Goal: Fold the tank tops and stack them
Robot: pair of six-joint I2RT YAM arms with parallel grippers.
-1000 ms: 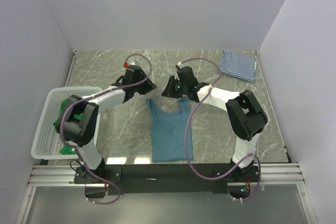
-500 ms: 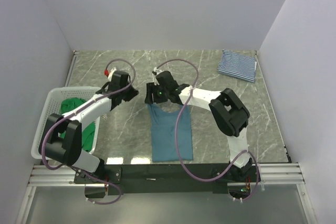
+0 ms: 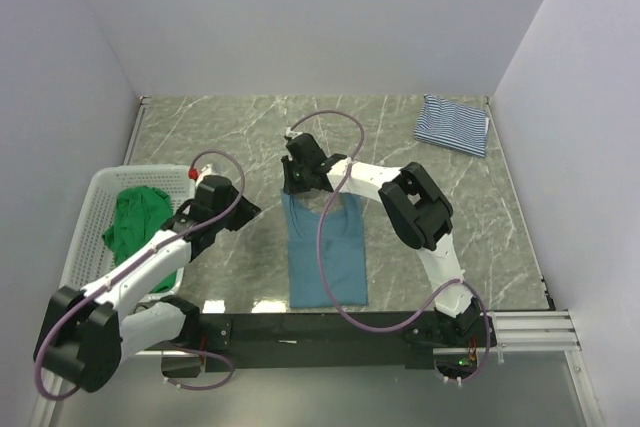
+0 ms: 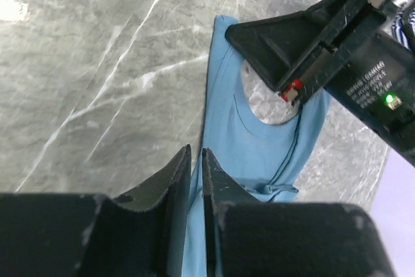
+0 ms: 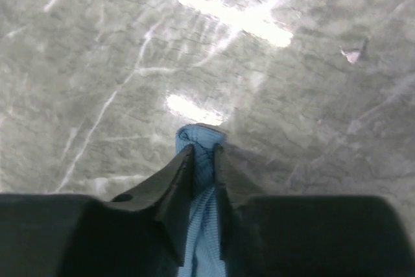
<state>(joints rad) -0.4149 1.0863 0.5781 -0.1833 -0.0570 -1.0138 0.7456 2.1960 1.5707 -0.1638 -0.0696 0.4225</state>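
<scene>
Teal-blue tank top (image 3: 325, 252) lies spread flat on the grey marbled desk (image 3: 230, 137), in the middle and close to the near edge. Its hem points toward the arm bases and its neckline points away from them. The right gripper (image 5: 202, 154) is clamped on the top's far-left shoulder strap. A small bunch of blue cloth is pinched between its two fingers and pokes out past their tips, close over the desk. The right arm reaches across the top from the right to get to that corner.

The left gripper (image 4: 196, 152) hangs over bare desk just to the left of the top's left edge. Its fingers are almost together, with only a thin slit between them and nothing in it.

The navy-and-white striped tank top (image 3: 452, 125) sits folded in the far right corner of the desk, well apart from the blue one. The bright green tank top (image 3: 135, 222) lies crumpled inside the white mesh basket (image 3: 85, 247), which stands at the left side of the desk, beside the left arm.
</scene>
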